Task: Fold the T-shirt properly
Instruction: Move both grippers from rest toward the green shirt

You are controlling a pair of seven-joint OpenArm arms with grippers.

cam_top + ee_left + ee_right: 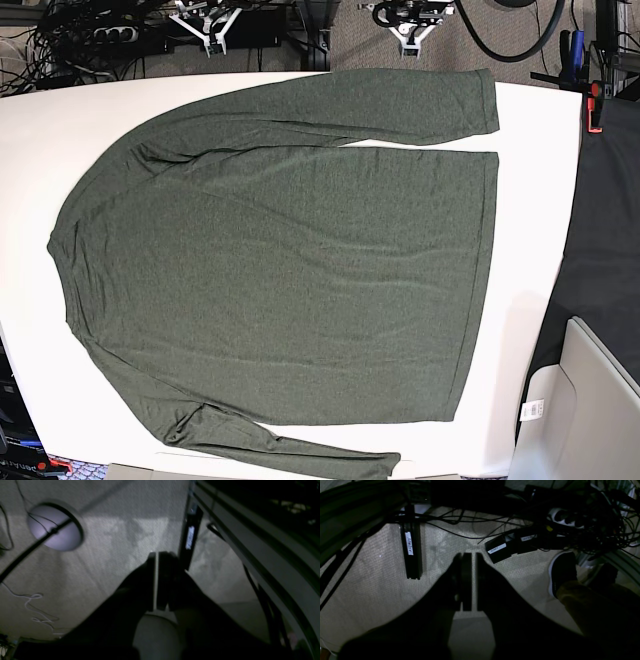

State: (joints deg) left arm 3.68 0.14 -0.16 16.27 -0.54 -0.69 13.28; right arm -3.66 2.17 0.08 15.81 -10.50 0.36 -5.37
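T-shirt [290,280] lies flat on the white table [530,300], long axis running 3 to 9 o'clock. Left pincer [405,22] and right pincer [210,22], both closed and empty, sit beyond the 12 o'clock edge, near the upper sleeve.

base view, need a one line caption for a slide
Olive-green long-sleeved T-shirt spread flat and unfolded on the white table, both sleeves extended along its sides.

The T-shirt [290,270], dark heathered olive-green and long-sleeved, lies spread flat and unfolded, sleeves running along both long edges, apparently well clear of either arm's closed jaws beyond the far edge.
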